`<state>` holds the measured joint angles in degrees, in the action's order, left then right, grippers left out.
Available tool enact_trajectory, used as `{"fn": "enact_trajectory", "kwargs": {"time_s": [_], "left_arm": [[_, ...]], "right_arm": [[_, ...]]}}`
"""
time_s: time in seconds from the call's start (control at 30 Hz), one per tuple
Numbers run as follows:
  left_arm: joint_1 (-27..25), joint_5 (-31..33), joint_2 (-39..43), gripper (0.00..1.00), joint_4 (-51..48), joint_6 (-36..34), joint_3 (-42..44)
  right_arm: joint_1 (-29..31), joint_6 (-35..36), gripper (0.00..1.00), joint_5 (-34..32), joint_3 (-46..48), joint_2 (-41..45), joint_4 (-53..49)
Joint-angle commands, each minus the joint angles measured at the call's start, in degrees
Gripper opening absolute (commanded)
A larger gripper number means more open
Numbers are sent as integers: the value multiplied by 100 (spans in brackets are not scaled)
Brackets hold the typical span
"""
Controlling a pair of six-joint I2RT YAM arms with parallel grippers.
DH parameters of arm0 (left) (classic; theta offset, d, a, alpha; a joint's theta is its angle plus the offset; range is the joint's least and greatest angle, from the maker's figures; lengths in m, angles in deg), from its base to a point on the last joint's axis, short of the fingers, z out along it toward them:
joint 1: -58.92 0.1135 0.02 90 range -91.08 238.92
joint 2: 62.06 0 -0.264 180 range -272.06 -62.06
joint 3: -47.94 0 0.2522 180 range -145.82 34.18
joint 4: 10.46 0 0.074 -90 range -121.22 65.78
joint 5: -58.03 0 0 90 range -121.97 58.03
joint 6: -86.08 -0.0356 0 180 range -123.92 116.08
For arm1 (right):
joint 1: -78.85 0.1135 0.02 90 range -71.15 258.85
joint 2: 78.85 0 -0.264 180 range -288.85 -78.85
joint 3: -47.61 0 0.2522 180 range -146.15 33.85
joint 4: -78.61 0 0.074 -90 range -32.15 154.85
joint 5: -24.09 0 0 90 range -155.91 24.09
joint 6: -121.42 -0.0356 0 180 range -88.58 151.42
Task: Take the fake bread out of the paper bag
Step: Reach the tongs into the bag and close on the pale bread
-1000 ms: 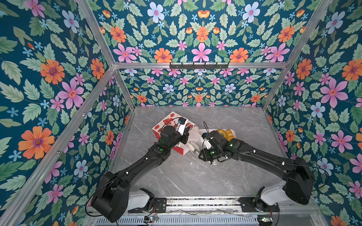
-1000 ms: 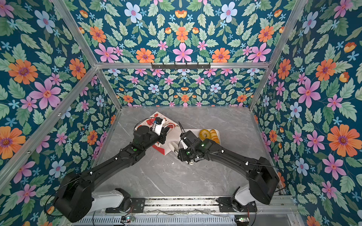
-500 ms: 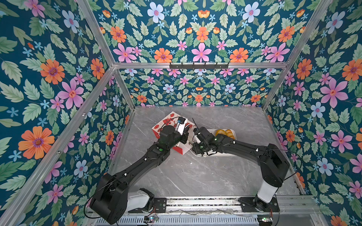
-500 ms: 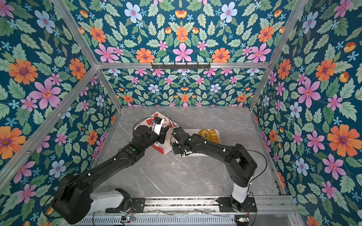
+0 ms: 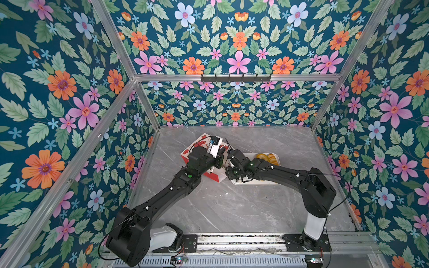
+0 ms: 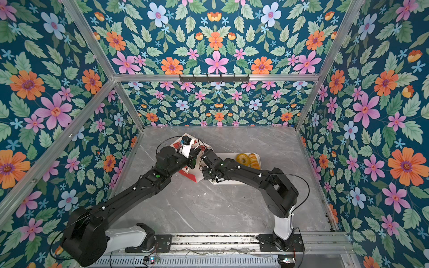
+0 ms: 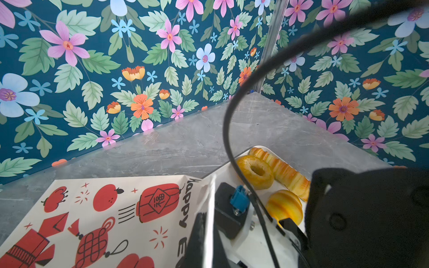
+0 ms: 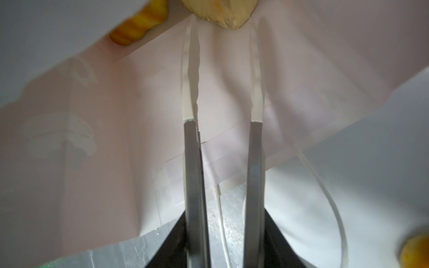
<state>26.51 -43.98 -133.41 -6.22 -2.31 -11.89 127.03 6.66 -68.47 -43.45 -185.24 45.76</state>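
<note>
The paper bag (image 5: 197, 147) (image 6: 193, 177), white with red motifs, lies tilted at the back middle of the table, its mouth toward the tray. My left gripper (image 7: 206, 224) (image 5: 219, 162) is shut on the bag's white rim (image 7: 210, 197). In the right wrist view my right gripper (image 8: 222, 30) is open inside the bag's white interior (image 8: 104, 116), nothing between its fingers (image 8: 191, 76). Just beyond the tips lie two pieces of fake bread, a pale one (image 8: 217, 11) and a twisted one (image 8: 139, 26). A donut (image 7: 255, 171), a long stick (image 7: 284, 172) and a ridged bun (image 7: 284, 206) rest on the tray.
A flat white tray (image 5: 255, 183) (image 6: 232, 182) (image 7: 246, 150) lies just right of the bag, with the pastries (image 5: 267, 159) (image 6: 248, 160) at its far end. The right forearm (image 5: 278, 170) crosses over the tray. Floral walls close in the back and both sides.
The right arm swung left from over the tray to the bag's mouth, and its gripper went inside and opened a little wider. The left gripper kept its hold on the rim.
</note>
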Motion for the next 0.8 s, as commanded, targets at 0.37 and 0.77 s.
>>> {"fn": "enact_trajectory", "kwargs": {"time_s": [0.37, 0.77], "left_arm": [[-3, -109, 1, 0, 125, 111, -34], [-3, -156, -37, 0, 90, 137, -158]], "right_arm": [[-92, -112, 44, -87, -118, -346, 652], [-90, -214, 44, -20, 46, -556, 1329]]}}
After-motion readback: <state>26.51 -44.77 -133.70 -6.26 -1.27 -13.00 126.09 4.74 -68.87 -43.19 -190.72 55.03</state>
